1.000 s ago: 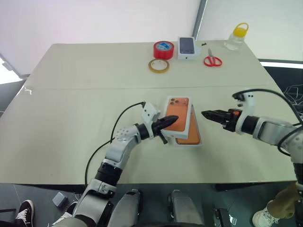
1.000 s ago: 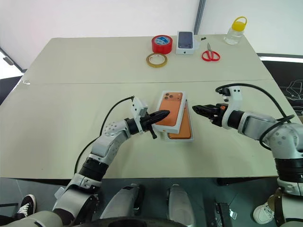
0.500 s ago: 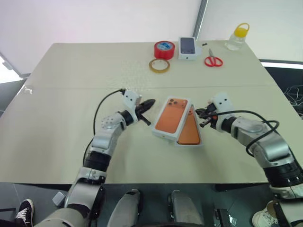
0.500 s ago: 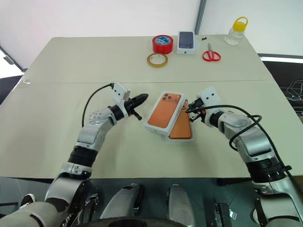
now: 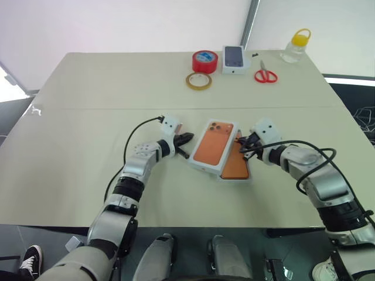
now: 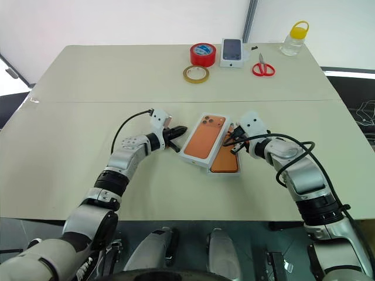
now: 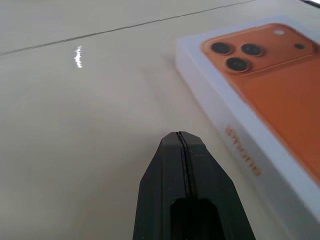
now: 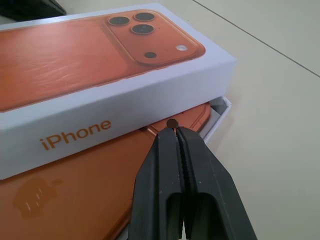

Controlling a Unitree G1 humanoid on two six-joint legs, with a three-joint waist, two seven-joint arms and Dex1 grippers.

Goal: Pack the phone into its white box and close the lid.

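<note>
Orange phone: the phone point(image 8: 100, 170) already lay inside the white box point(image 8: 220, 112), its back face up and partly covered by the lid.
Lid: the lid point(image 5: 214, 146), printed with an orange phone picture, rested askew across the tray, turned out of line with it and not seated; the tray's near end stuck out from under it.
Left gripper: the left gripper point(image 7: 181, 137) had its fingers pressed together on nothing, its tip just beside the lid's left edge, apart from it.
Right gripper: the right gripper point(image 8: 176, 131) was likewise pressed together and empty, its tip at the lid's right side, over the uncovered part of the phone.
Done: packing looked incomplete.
Left to do: by my reading, the lid had to be squared with the tray and pushed down.
Table: the table point(image 5: 88, 88) carried both, mid-surface.
</note>
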